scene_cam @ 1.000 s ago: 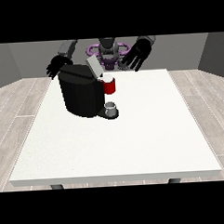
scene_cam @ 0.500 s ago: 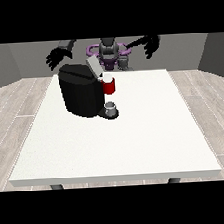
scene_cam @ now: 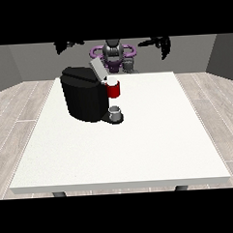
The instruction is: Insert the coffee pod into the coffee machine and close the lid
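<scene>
a small grey cup (scene_cam: 116, 112) sits at the foot of the black coffee machine (scene_cam: 84, 97) on the white table (scene_cam: 139, 146). the machine's lid (scene_cam: 97, 69) stands raised above its red part (scene_cam: 114, 90); no coffee pod can be made out. behind the machine, the hand at the view's left (scene_cam: 66, 45) and the hand at the view's right (scene_cam: 162, 42) are raised high; i cannot tell how their fingers lie.

Coffee machine (scene_cam: 83, 98): a black, boxy body that stood upright on the white table's far left part, its front turned toward the view's right.
Lid (scene_cam: 97, 68): a grey flap that stood raised at a slant above the machine's top, open.
Brew head (scene_cam: 113, 89): a red, rounded part at the machine's front, with a pale top.
Cup (scene_cam: 116, 112): small and grey, it stood upright on the machine's dark base, directly under the red part.
Coffee pod: whether it sat in the machine could not be told.
</scene>
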Robot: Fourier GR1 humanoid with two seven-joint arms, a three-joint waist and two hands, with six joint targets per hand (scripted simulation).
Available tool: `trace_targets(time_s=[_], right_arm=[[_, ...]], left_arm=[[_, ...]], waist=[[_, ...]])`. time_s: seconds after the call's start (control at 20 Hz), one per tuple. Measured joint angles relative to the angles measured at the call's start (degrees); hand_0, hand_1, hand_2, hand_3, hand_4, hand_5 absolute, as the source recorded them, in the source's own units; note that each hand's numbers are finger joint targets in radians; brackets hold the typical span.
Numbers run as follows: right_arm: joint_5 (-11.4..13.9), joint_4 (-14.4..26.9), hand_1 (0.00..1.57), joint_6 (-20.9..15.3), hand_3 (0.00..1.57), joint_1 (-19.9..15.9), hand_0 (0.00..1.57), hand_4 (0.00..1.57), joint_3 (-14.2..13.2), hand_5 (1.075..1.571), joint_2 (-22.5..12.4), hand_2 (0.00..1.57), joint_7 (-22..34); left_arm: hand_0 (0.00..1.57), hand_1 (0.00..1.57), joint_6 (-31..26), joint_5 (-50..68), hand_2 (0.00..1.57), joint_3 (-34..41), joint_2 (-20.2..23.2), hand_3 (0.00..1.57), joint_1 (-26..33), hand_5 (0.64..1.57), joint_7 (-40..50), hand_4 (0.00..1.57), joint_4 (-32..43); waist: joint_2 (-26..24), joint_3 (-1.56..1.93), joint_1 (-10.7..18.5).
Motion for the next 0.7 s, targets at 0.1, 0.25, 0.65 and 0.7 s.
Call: trace_targets(time_s=[0.1,0.25,0.65,0.7], right_arm=[[-0.02,-0.53,0.00,0.42,0.00,-0.78,0.00,0.00,0.49,1.571,-0.02,0.00,0.85],[-0.71,-1.26,0.00,1.72,0.00,-2.67,0.00,0.00,0.53,1.571,-0.61,0.00,1.88],[1.84,-2.03,0.00,3.40,0.00,-7.63,0.00,0.00,3.74,1.571,-0.61,0.00,3.39],[1.83,-1.60,0.00,3.62,0.00,-8.00,0.00,0.00,3.53,1.571,-0.68,0.00,3.32]], left_arm=[[0.00,0.00,-0.56,0.90,0.00,-0.42,-1.50,0.00,1.87,1.571,0.03,0.06,-1.18],[0.00,0.00,-0.54,2.57,0.00,-1.10,-3.55,0.00,4.14,1.571,0.21,0.03,-3.34],[0.00,0.00,-0.93,6.92,0.00,-3.52,-4.73,0.00,9.01,1.571,0.53,0.10,-10.68],[0.00,0.00,-1.29,7.67,0.00,-3.72,-4.52,0.00,9.01,1.571,2.18,0.00,-12.21]], waist=[[-0.80,-0.01,1.66],[-0.50,0.01,3.14],[2.93,0.03,4.87],[3.21,0.01,5.20]])
